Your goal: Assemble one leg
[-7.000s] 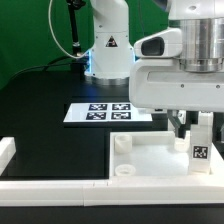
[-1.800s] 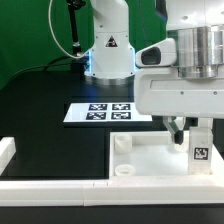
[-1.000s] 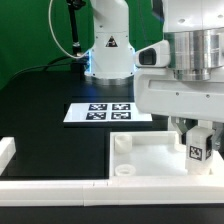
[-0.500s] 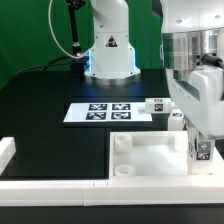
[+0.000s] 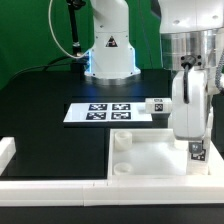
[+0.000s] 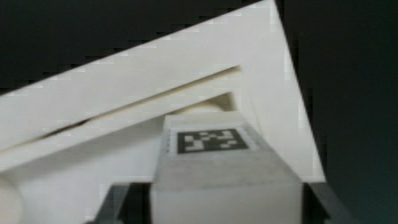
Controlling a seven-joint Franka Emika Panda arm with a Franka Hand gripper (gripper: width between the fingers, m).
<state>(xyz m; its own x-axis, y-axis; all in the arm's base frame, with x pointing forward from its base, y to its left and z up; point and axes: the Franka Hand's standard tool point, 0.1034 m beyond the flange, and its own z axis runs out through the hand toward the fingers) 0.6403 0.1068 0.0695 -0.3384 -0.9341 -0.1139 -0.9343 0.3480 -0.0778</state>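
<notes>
The marker board (image 5: pixel 100 112) lies flat on the black table (image 5: pixel 50 110), behind the white panel (image 5: pixel 150 160).

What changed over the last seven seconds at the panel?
The tool has turned about its vertical axis while gripping the leg, which stands upright on the white panel at the corner on the exterior view's right; the leg's tag shifted slightly, so it looks like it is being twisted in. With the hand turned, another leg shows behind. The marker board stayed put, but the panel shifted slightly.
</notes>
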